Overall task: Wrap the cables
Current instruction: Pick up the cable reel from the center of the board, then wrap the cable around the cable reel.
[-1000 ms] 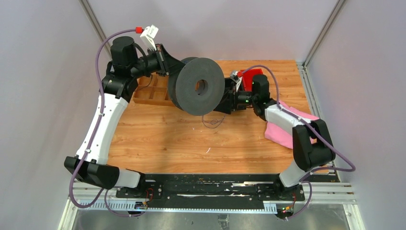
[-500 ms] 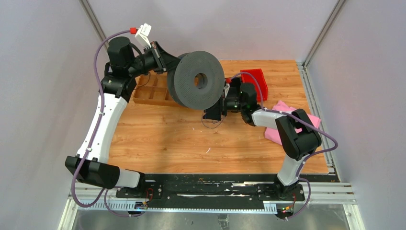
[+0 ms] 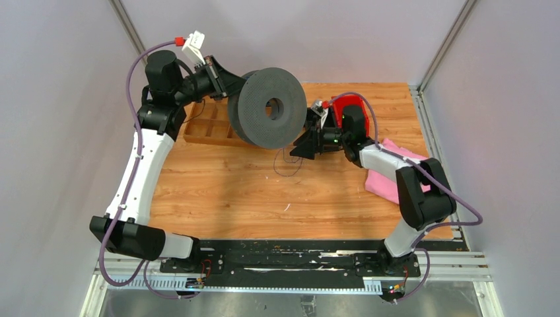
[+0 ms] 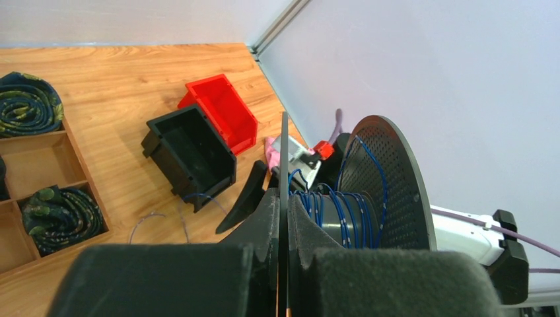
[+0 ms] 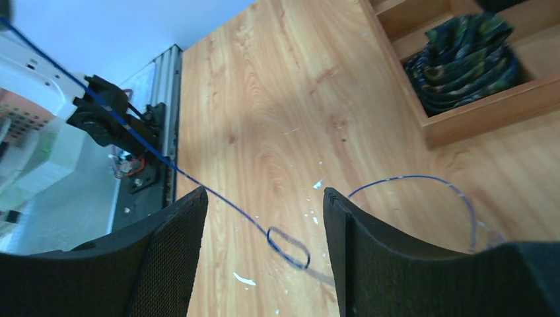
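A big grey spool point(image 3: 271, 115) hangs above the back of the table. My left gripper point(image 3: 228, 86) is shut on the rim of one flange, which stands edge-on between the pads point(image 4: 284, 205). Thin blue cable point(image 4: 343, 208) is wound loosely round the spool's core beside the perforated far flange point(image 4: 389, 191). My right gripper point(image 3: 300, 146) hovers open just right of and below the spool. In the right wrist view a cable strand point(image 5: 231, 208) with a small loop crosses the gap between the open fingers point(image 5: 264, 205), touching neither pad. A slack cable loop point(image 3: 285, 165) lies on the wood below.
A wooden compartment tray point(image 3: 208, 129) with rolled dark patterned cloths point(image 4: 26, 102) sits at the back left. A red bin point(image 3: 350, 105) and a black bin point(image 4: 188, 152) stand behind the right gripper. A pink cloth point(image 3: 389, 178) lies at the right.
The left arm has lifted and turned the spool slightly up and left. The right gripper dipped left under the spool, then came back up and right. The slack loop has shifted.
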Controlling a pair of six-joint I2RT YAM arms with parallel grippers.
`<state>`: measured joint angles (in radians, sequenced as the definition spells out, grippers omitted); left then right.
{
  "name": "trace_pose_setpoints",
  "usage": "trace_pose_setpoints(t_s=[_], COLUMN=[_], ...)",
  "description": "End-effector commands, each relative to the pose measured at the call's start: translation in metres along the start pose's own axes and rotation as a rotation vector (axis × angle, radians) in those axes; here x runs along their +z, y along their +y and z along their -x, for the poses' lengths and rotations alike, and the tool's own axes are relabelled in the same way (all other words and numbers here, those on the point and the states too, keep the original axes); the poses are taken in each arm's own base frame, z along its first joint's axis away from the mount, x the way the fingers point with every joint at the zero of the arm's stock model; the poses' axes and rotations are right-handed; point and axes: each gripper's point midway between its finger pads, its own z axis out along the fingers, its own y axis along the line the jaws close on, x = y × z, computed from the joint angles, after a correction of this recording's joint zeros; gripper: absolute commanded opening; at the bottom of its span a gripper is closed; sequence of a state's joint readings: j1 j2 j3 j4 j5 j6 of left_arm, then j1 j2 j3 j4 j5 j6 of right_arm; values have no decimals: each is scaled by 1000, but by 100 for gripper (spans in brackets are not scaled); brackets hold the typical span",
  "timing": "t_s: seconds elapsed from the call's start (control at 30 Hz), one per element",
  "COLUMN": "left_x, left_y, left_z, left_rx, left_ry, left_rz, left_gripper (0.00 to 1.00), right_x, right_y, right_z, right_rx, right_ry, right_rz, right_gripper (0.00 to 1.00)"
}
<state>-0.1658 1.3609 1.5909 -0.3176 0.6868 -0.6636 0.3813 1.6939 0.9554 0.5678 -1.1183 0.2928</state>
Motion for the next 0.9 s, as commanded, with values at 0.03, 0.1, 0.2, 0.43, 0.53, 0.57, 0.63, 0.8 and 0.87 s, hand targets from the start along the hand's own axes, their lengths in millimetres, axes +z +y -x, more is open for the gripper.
trace_pose_setpoints(t_s=[0.03,0.1,0.2,0.43,0.53,0.57,0.63,0.8,0.87], left_x=[-14,-14,-13,-13,-13,-13,-14,-16,-15], left_y=[-26,-27,-28,-30,-31,-31,-30,-23,-20], left_z=[19,19,20,20,20,20,22,25,26], left_rx=[41,38,25,3,-6,-8,-15,-71,-96], left_ry=[-72,-76,-79,-79,-79,-81,-89,-112,-118], left_rz=[-51,-52,-63,-76,-83,-85,-84,-81,-79], left_gripper=[0,0,0,0,0,0,0,0,0], right_x=[-12,-12,-8,2,6,8,10,16,19], right_y=[10,14,16,15,18,19,22,28,30], right_z=[9,7,-5,-19,-27,-30,-32,-31,-25], right_rx=[-148,-162,-190,-306,-321,-325,-323,-306,-300], right_ry=[48,62,108,180,205,210,214,179,151], right_rz=[-4,10,22,53,72,75,87,97,85], right_gripper=[65,65,65,65,65,65,65,62,61])
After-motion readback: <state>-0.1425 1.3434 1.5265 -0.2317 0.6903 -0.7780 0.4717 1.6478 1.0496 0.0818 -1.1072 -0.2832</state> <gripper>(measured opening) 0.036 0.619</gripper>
